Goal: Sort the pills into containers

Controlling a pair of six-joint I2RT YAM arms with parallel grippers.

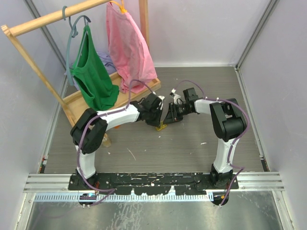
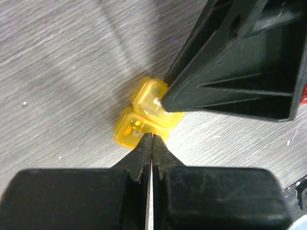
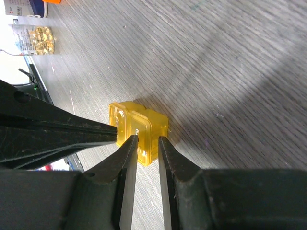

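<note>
- The left pincer (image 2: 151, 136) has its two fingers pressed flat together, with only a hairline seam between them.
- Its closed tip touches the near cell of the pill box (image 2: 132, 130), which lies directly ahead of it on the table (image 2: 57, 72). Whether anything is nipped in the seam cannot be told.
- The pill box is translucent yellow, two square cells joined side by side, and it rests flat on the grey wood-grain surface.
- Seen from the left pincer, the second cell lies just beyond the first and slightly to the right.
- The right pincer (image 3: 146, 140) is set narrow, with a slim gap between its fingers.
- Its tips sit at the near edge of the pill box, and a corner of the box shows in the gap. Whether the fingers actually clamp that corner cannot be told.
- The two pincers meet at the box from opposite sides. From the right pincer's own view, the left one's point comes in from the left and touches the box's left cell.
- From the left pincer's view, the right one slants down from the upper right onto the farther cell.
- Far ahead and to the left of the right pincer lies a clear bottle (image 3: 36, 38) of small yellowish pieces, well apart from the box.
- Beyond and to the left of the left pincer stands a wooden rail (image 1: 48, 18) holding a green top (image 1: 93, 79) and a pink top (image 1: 127, 48).
</note>
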